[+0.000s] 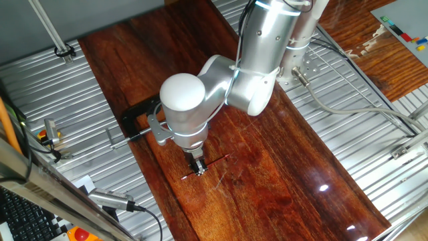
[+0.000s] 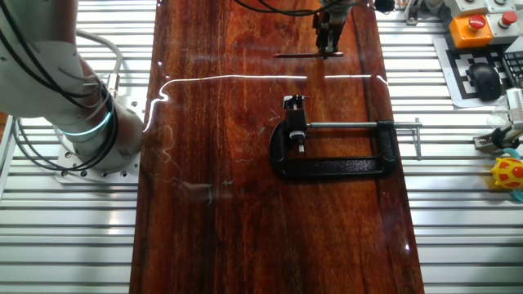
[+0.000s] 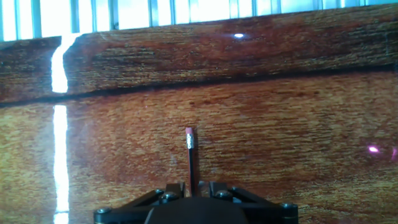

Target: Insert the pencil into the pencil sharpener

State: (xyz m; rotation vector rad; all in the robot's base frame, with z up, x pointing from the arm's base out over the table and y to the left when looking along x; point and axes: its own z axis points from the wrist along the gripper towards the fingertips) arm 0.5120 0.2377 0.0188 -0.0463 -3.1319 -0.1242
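The pencil (image 2: 298,55) is a thin dark stick lying on the wooden board at its far end. It also shows in both fixed views (image 1: 215,161). In the hand view it runs up from between my fingers to its pink eraser end (image 3: 189,132). My gripper (image 2: 328,51) points straight down over it, with the jaws close on either side of the pencil at board level. The gripper also shows in both fixed views (image 1: 198,169). The pencil sharpener (image 2: 292,103) is a tiny white block held at the jaw end of the black clamp (image 2: 335,167), well apart from the gripper.
The clamp's grey rod (image 2: 351,125) points toward the board's right edge. In one fixed view my arm hides most of the clamp (image 1: 137,115). Ribbed metal table lies on both sides of the board (image 2: 245,204). An orange button box (image 2: 471,23) and a yellow toy (image 2: 508,173) sit off the board.
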